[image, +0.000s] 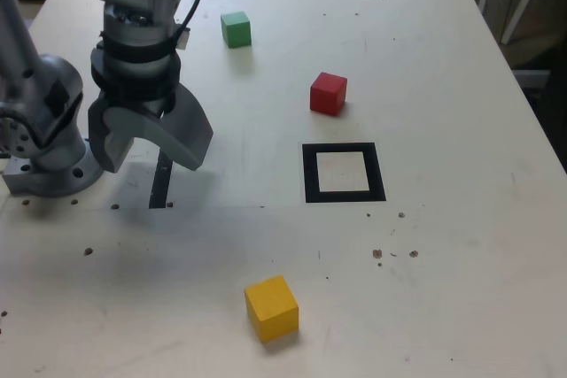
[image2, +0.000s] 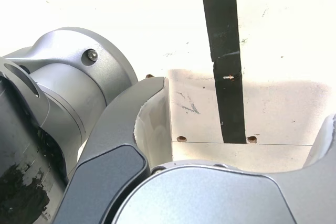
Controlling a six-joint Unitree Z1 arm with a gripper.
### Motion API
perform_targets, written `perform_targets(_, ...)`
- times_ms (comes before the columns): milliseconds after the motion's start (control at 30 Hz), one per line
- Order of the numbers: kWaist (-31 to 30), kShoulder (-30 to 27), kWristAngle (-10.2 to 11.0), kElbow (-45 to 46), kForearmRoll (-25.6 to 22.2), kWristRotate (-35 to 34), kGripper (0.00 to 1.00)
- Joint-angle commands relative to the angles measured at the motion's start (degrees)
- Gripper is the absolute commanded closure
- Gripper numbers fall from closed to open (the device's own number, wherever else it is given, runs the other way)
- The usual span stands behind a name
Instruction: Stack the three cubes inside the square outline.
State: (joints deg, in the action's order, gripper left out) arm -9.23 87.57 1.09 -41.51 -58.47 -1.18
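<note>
Nearest the camera in the exterior view, your yellow cube (image: 271, 307) is sitting alone on the pale table (image: 461, 272), turned a bit askew, well apart from everything else. Further back, the square outline (image: 344, 173) is lying flat with nothing inside it, pale centre showing. Off to the exterior view's left of it, your gripper (image: 152, 158) is hanging above the table with jaws spread wide and holding nothing, hovering over a narrow black strip (image: 160, 181); in the wrist view that strip (image2: 226, 56) is running between the two fingers, one finger (image2: 139, 124) showing clearly, and the arm base (image2: 63, 98) is filling one side. The red cube (image: 328, 93) is resting just beyond the outline, near but not touching it. Farthest back, the green cube (image: 236, 29) is sitting by itself, well apart from the red one
</note>
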Motion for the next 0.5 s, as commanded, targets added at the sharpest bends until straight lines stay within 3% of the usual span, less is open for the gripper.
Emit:
perform_targets(0, 0.1, 0.1, 0.0, 0.1, 0.1, 0.0, 0.00)
perform_targets(467, 0.1, 0.7, 0.5, -0.1, 0.4, 0.0, 0.00)
